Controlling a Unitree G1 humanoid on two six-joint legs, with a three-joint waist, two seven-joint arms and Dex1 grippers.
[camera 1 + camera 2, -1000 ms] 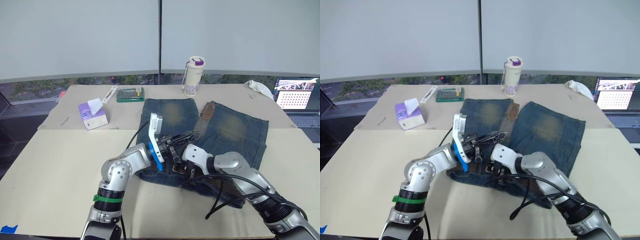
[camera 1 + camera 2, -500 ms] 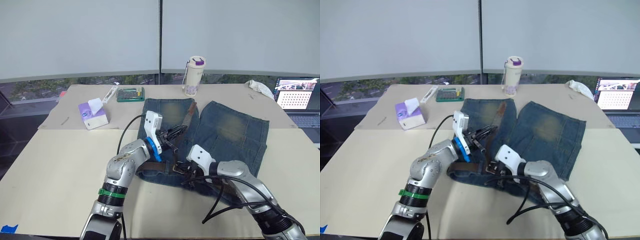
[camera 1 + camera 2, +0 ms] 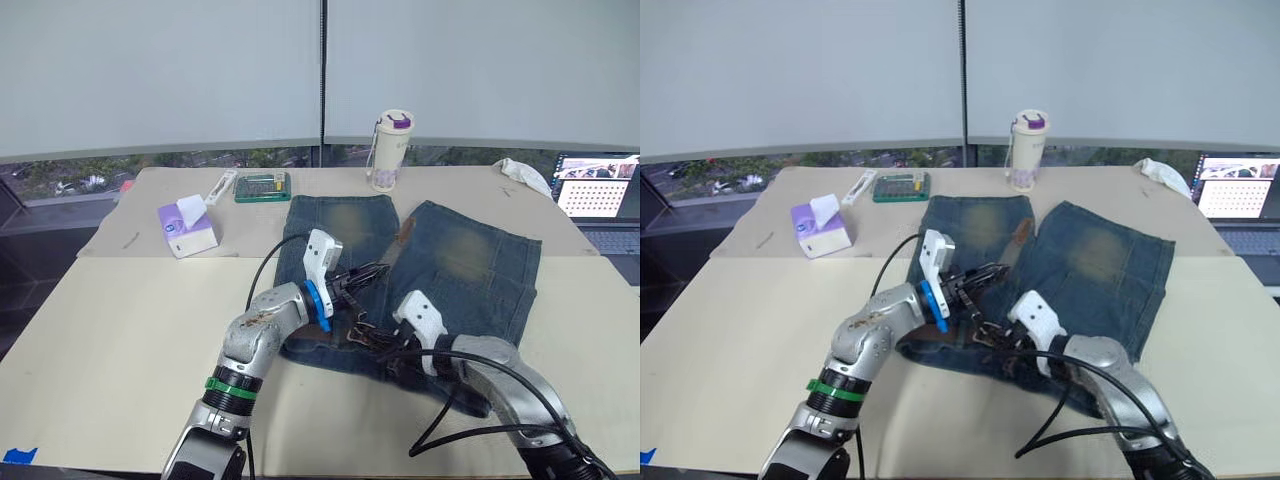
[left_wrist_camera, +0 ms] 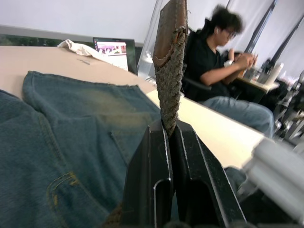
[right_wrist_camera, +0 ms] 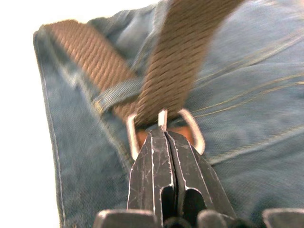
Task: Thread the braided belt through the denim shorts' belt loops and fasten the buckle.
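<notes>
Now, shorts: the denim shorts (image 3: 440, 270) lie flat on the worktop (image 3: 120, 330), waistband toward the near edge, the two legs reaching toward the far edge; faded tan patches show on both legs.
Belt: the braided belt (image 4: 169, 71) runs along the waistband and its free end rises from it over the gap between the legs; in the right wrist view the strap passes through the buckle's frame.
Belt loop: one of the belt loops (image 5: 118, 91) crosses the strap on the waistband just beside the buckle.
Buckle: the buckle (image 5: 190, 130), a pale metal frame, lies on the waistband near the middle of the shorts, toward the near edge.
Left tool: the left gripper (image 4: 170, 130) has its two black fingers pressed together on the belt's free end; the strap stands up out of the fingertips, tip tilted.
Right tool: the right gripper (image 5: 164, 135) has its fingers pinched tight at the buckle, their tips on the small metal prong in the middle of the frame.
Far edge: a bottle with a purple lid (image 3: 389, 150) stands by the far edge; a green tray (image 3: 261, 187) lies to its left.
Left side: a purple tissue box (image 3: 187, 228) sits toward the far left corner.
Right side: a laptop (image 3: 598, 195) is open at the far right, a white cloth (image 3: 522, 175) beside it.
Room: a person (image 4: 223, 61) in black sits beyond the worktop.
</notes>
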